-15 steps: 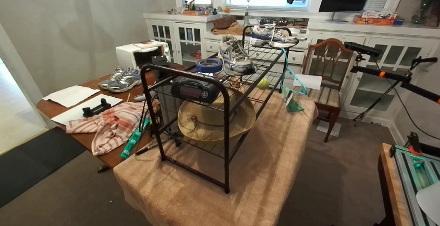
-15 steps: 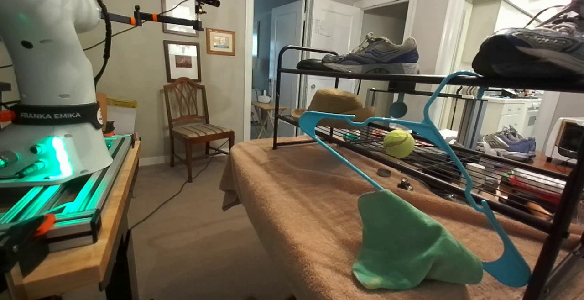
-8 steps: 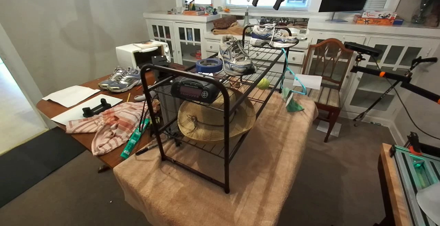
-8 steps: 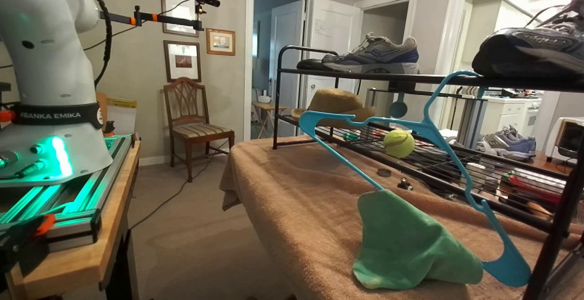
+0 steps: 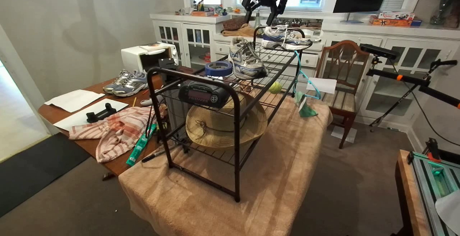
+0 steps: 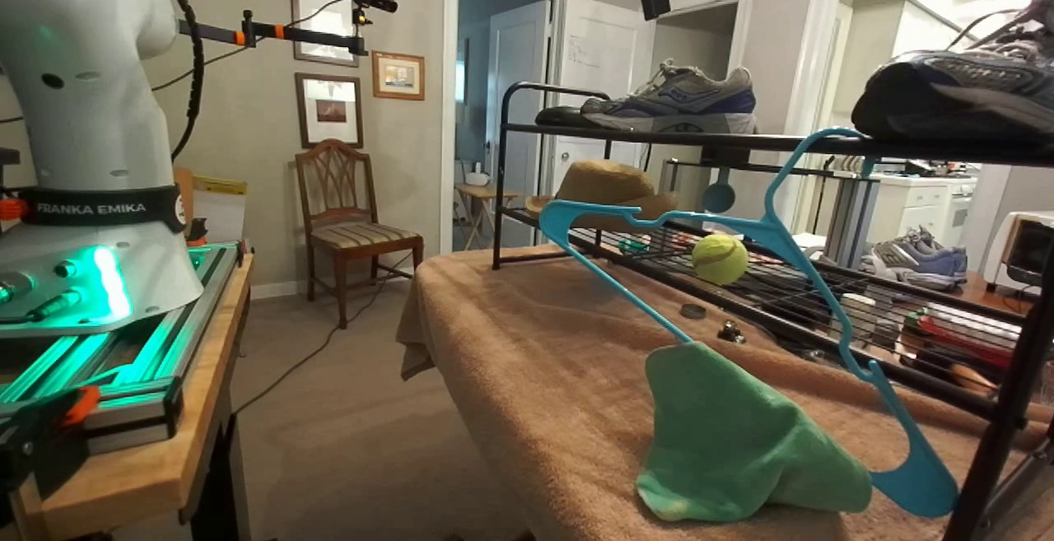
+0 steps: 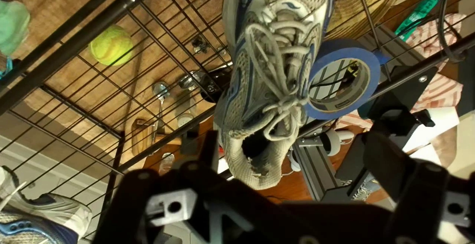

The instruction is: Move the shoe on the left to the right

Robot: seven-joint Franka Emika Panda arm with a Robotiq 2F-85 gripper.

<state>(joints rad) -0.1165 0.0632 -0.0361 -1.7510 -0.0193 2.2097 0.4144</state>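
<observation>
In an exterior view, the shoe rests upright on the top level of the rack, just beside the tape. Toe: toward the foreground and picture right; long axis: oblique. The gripper is above the rack, apart from the shoe, jaws wide apart. A second shoe occupies the far end.

In an exterior view, with the hat at a lower level, the shoe is side-on: toe left, long axis nearly level. The gripper is well above it; jaw spacing cannot be read here.

In the wrist view, the toe runs past the top edge; the long axis is near vertical. The jaws are widely spread, one each side of the heel in the picture
</observation>
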